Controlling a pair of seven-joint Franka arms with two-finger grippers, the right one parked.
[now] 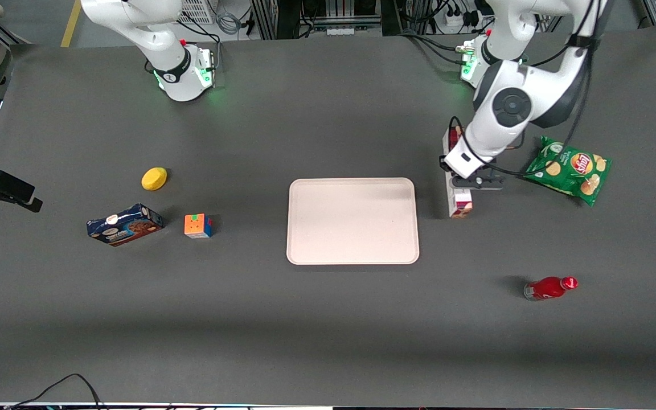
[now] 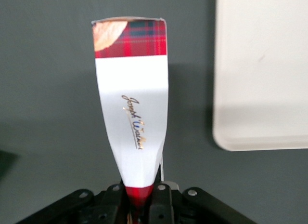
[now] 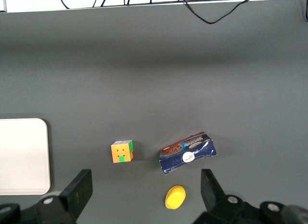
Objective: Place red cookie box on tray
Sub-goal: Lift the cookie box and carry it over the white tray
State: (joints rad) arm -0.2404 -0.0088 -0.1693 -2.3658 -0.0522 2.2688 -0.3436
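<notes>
Claw (image 2: 139, 197): clenched around the middle of the red cookie box (image 2: 132, 108) | Box: held beside the tray (image 1: 353, 221), toward the working arm's end of the desk (image 1: 328, 330), not on tray | Nearby: chips bag (image 1: 570, 169), red bottle (image 1: 549, 287)
</notes>
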